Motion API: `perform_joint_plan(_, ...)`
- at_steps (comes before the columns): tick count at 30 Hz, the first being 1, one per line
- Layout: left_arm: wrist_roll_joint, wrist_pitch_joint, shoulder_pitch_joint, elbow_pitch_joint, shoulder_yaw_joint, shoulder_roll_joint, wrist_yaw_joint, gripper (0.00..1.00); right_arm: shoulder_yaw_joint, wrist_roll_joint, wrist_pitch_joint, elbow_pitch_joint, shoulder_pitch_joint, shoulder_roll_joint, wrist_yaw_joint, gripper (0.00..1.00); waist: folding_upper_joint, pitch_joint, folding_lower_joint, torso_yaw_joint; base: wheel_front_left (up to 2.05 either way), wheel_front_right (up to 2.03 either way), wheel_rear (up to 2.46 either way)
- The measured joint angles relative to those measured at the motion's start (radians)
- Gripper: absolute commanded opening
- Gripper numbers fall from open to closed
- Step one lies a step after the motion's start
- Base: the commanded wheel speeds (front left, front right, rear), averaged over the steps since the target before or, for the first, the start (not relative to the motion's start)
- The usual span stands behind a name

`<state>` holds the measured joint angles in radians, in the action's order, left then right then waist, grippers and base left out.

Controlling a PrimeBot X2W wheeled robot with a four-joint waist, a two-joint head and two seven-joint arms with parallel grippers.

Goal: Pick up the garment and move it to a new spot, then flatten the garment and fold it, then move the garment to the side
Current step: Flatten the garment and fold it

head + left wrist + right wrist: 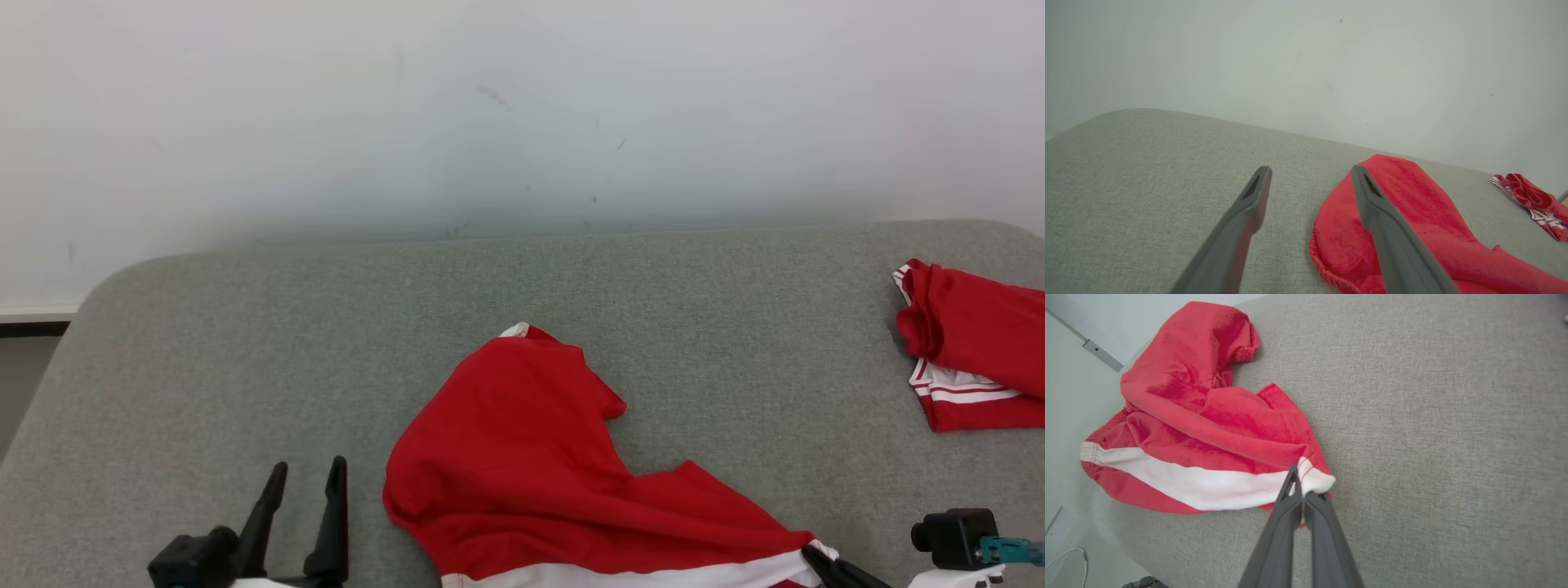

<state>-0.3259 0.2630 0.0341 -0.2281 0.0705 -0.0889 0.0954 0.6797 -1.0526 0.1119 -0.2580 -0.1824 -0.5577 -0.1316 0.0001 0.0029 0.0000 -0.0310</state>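
Open cushion (204, 367) left of garment (522, 457); bundle (971, 343) right

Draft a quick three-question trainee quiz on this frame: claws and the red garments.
1. Which part of the red garment does the right claw pinch?
2. True or false: the left claw is shut on that garment.
3. In the head view, where does the second red garment lie? A) at the far right of the grey surface B) under the left claw C) on the floor
Key: 1. The end of its white stripe. 2. False: it stands open, beside the garment. 3. A.
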Motion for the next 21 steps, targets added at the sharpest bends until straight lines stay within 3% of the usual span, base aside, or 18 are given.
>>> perform_joint_plan(2, 0.001, 0.000, 0.001, -0.004, -0.001, 0.000, 0.001, 1.00, 0.000, 0.004, -0.004, -0.022, 0.000, 0.017, 0.000, 0.44, 0.0000, 0.003, 0.0000, -0.005, 0.00, 0.00, 0.00)
perform_joint_plan(3, 0.001, 0.000, 0.001, -0.007, -0.001, 0.000, 0.002, 1.00, 0.002, 0.006, -0.005, -0.033, 0.000, 0.025, 0.000, 1.00, 0.0000, 0.004, 0.0000, -0.008, 0.00, 0.00, 0.00)
perform_joint_plan(15, 0.010, 0.000, 0.002, -0.011, -0.019, 0.004, 0.010, 1.00, -0.053, 0.067, -0.035, -0.128, 0.002, 0.022, 0.000, 1.00, 0.0000, -0.011, 0.0000, -0.007, 0.00, 0.00, 0.00)
perform_joint_plan(21, 0.019, 0.000, -0.007, 0.016, -0.043, 0.003, 0.010, 1.00, -0.181, 0.154, -0.212, -0.068, -0.001, 0.036, 0.000, 1.00, 0.0000, -0.028, 0.0000, -0.015, 0.00, 0.00, 0.00)
